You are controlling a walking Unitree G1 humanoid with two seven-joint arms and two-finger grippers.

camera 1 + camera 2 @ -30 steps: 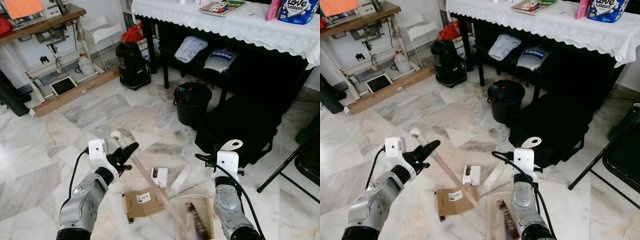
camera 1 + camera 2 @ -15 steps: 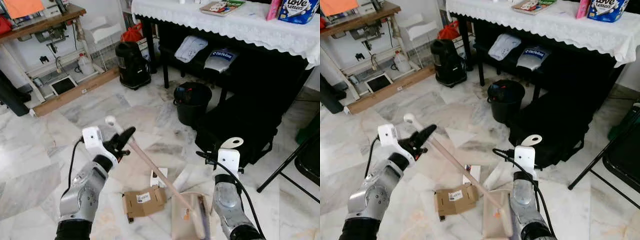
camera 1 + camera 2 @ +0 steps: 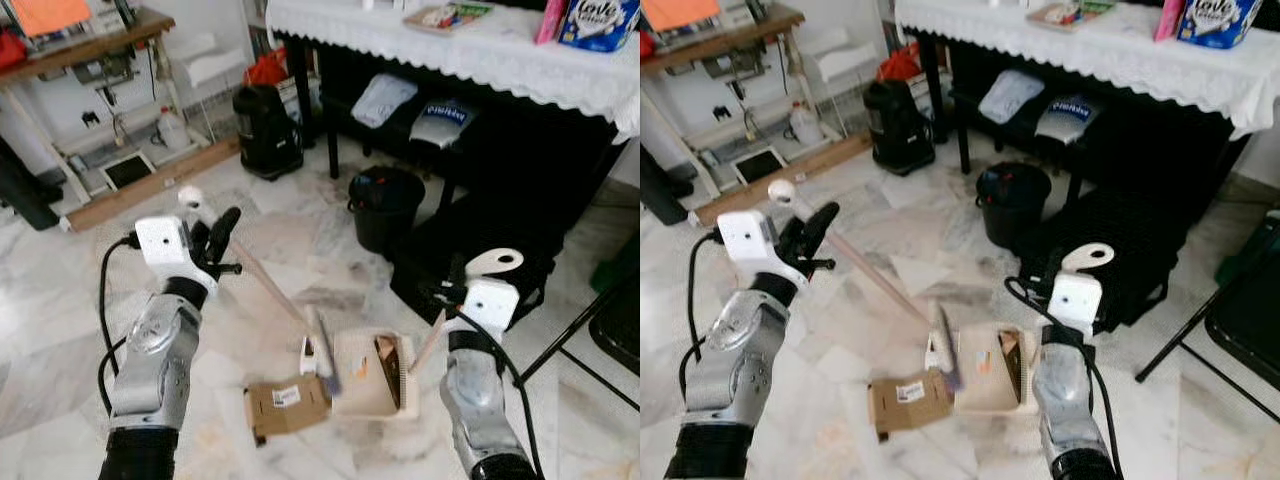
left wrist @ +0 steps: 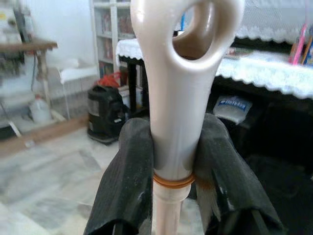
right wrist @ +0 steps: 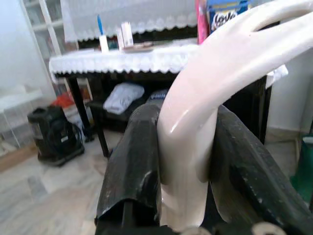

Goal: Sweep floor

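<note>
Cream plastic broom [image 3: 262, 283] and dustpan [image 3: 368, 373] meet over the marble floor [image 3: 90, 300].
Left gripper [image 4: 168, 166] fingers [image 4: 124, 181] clamp the broom handle just below its loop; right gripper [image 5: 188, 166] fingers [image 5: 129, 161] clamp the dustpan handle. Keep the pan lip flat on the floor, draw bristles toward it past the cardboard [image 3: 288, 403].
</note>
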